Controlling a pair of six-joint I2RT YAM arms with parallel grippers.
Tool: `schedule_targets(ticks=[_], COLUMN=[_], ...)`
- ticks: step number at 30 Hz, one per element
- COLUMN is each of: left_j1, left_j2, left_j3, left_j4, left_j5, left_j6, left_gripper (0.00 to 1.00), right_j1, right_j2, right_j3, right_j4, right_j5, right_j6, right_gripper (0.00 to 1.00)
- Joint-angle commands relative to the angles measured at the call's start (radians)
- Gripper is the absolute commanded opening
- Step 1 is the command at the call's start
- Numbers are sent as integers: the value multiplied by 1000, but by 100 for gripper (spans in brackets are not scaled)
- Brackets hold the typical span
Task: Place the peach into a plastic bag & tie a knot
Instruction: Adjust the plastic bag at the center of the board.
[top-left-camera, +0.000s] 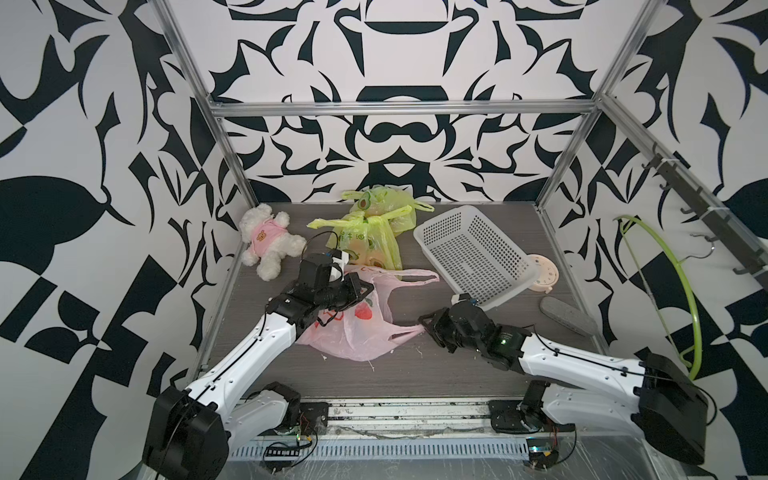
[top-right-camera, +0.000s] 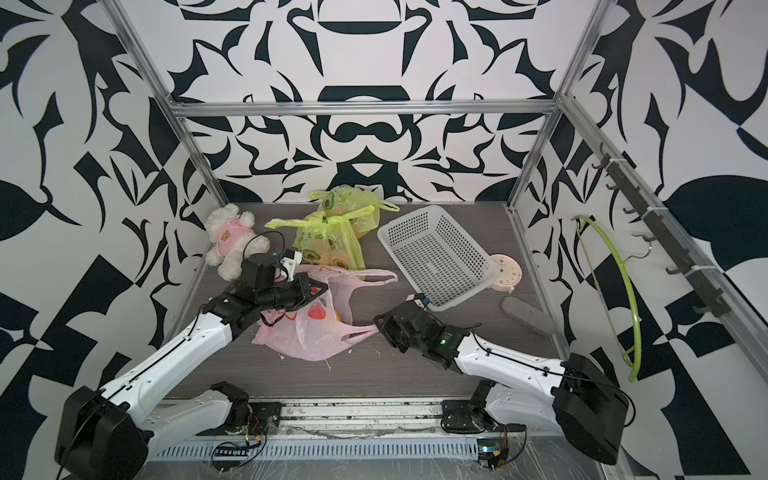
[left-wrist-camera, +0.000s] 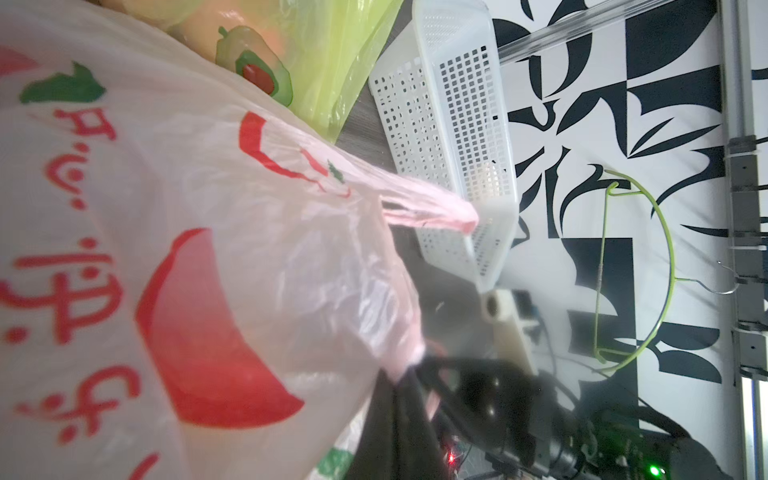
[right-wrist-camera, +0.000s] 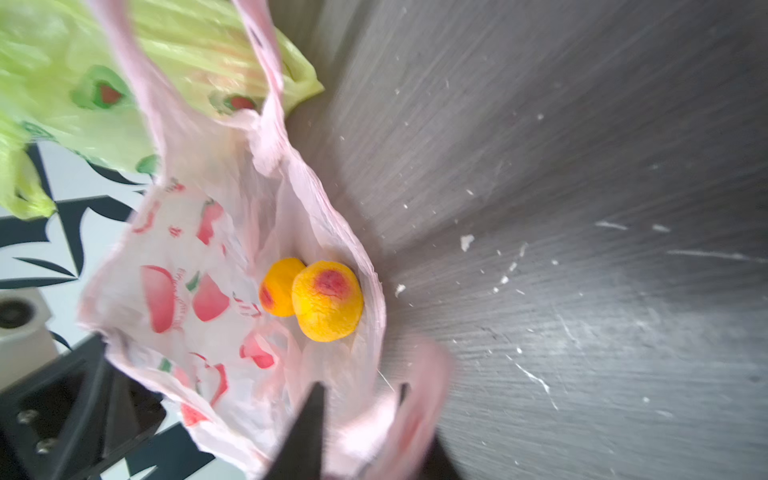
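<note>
Two peaches are seen inside the one pink bag, whose near handle is pinched by the right gripper. The bag's second handle, the far handle, is stretched crosswise just beyond the left gripper, so the left arm is judged nearer. Whether that gripper's jaws are spread cannot be told.
</note>
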Motion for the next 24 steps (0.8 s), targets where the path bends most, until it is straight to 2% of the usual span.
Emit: schedule_targets(ticks=[1, 3, 4, 7, 11, 13, 19, 24], left_j1=[-1, -1, -2, -2, -4, -15, -97, -131], left_j2=[-33, -37, -33, 2, 129, 237, 563, 822], left_j3=[41, 103, 140, 274, 470, 561, 806, 1007], left_j4=[-122, -224, -275, -403, -523, -554, -566, -562], left_j5=[-39, -88, -116, -194, -257, -288, -346, -323], left_j6=[44, 95, 125, 224, 387, 468, 732, 846], left_gripper=[30, 53, 61, 69, 72, 73, 74, 75], right_j1=[-7, -30, -50, -129, -250, -289, -309, -323], right_j2=[-35, -44, -49, -59, -36, -24, 19, 42], right_j3=[60, 76, 81, 83, 150, 177, 222, 225], right_j4=[-24, -68, -85, -122, -255, -309, -335, -316], right_j5=[20, -3, -24, -115, -255, -292, -331, -368], right_j6=[-77, -120, -142, -219, -396, -460, -533, -539], right_gripper=[11, 0, 0, 0, 0, 0, 0, 0])
